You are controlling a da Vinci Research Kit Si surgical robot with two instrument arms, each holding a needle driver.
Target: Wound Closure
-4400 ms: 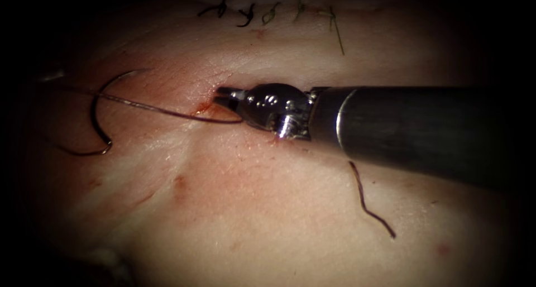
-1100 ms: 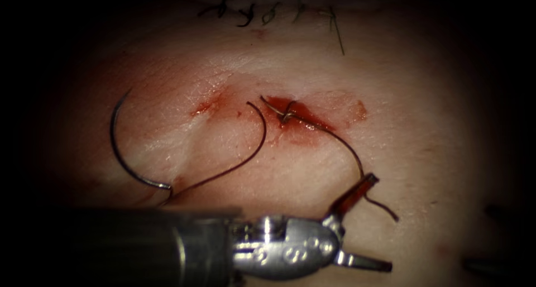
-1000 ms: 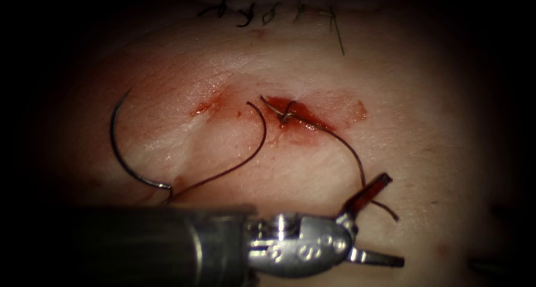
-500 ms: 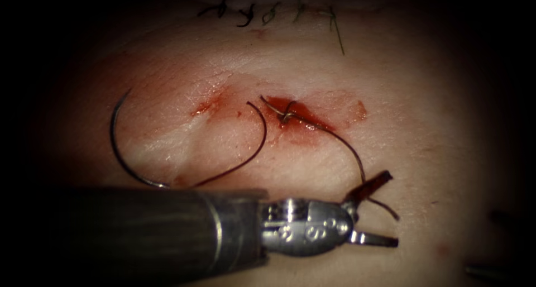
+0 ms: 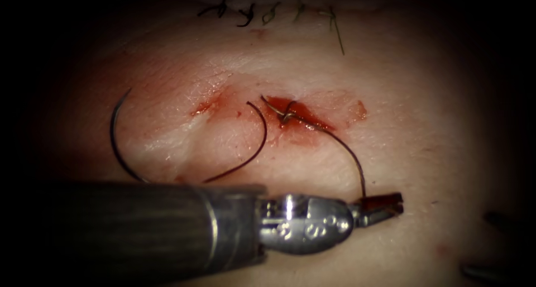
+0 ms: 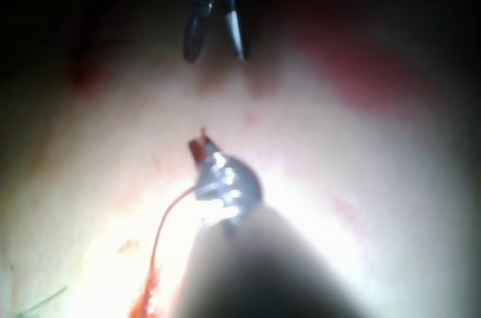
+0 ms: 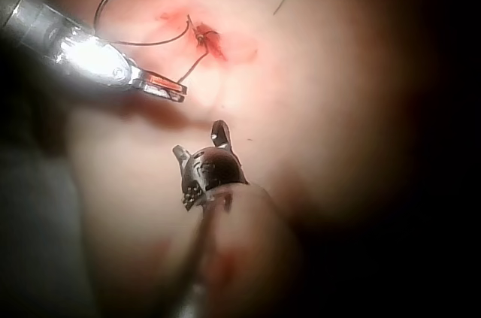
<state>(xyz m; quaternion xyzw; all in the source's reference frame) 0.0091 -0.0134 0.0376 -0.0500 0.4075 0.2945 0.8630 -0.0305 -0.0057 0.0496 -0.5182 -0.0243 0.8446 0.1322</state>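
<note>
The tissue (image 5: 424, 114) has a short red cut (image 5: 298, 116) with a knot (image 5: 287, 116) tied on it. From the knot a dark thread (image 5: 352, 156) curves down to my left tool (image 5: 384, 204), whose jaws are shut on its end; the same grip shows in the right wrist view (image 7: 167, 89). The curved needle (image 5: 114, 139) lies free on the tissue left of the cut, its lower end hidden behind the left shaft (image 5: 139, 231). Its thread (image 5: 258, 142) arcs back toward the cut. My right tool (image 7: 199, 140) hovers open and holds nothing, right of and below the cut.
Red fluid (image 5: 209, 104) stains the tissue around the cut. A row of older dark stitches (image 5: 262, 10) with a long tail (image 5: 338, 38) runs along the far edge. In the left wrist view the right tool (image 6: 214, 51) hangs open beyond the left jaws (image 6: 200, 146).
The left tool's jaws, open a second ago around the thread end right of the cut, have shut on it. The tool barely moved. Needle and knot have not moved.
</note>
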